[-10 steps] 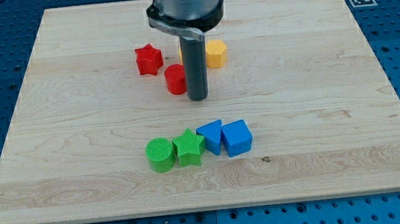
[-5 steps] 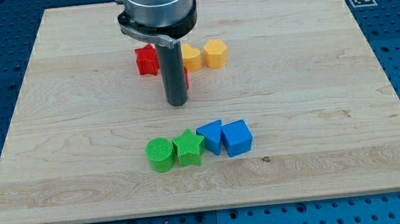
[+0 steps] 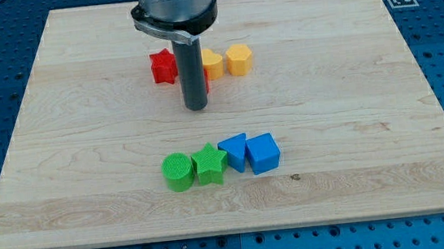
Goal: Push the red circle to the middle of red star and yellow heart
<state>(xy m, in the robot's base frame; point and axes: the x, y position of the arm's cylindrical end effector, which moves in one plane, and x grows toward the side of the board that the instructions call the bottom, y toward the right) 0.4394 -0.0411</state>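
Note:
The red star [image 3: 162, 66] lies on the wooden board [image 3: 353, 128] at the upper middle. The yellow heart [image 3: 212, 61] lies to its right, partly behind my rod. The red circle is almost wholly hidden behind the rod; only a red sliver [image 3: 208, 86] shows at the rod's right edge, just below the heart. My tip [image 3: 196, 108] rests on the board just below and in front of the red circle, below the gap between star and heart.
A yellow hexagon [image 3: 239, 59] sits right of the heart. A row at the lower middle holds a green circle [image 3: 178, 172], a green star [image 3: 209, 164], a blue triangle [image 3: 234, 151] and a blue cube [image 3: 262, 153].
My rod moved left from the red circle's right side to in front of it, then crept slightly up. The circle now sits hidden behind the rod.

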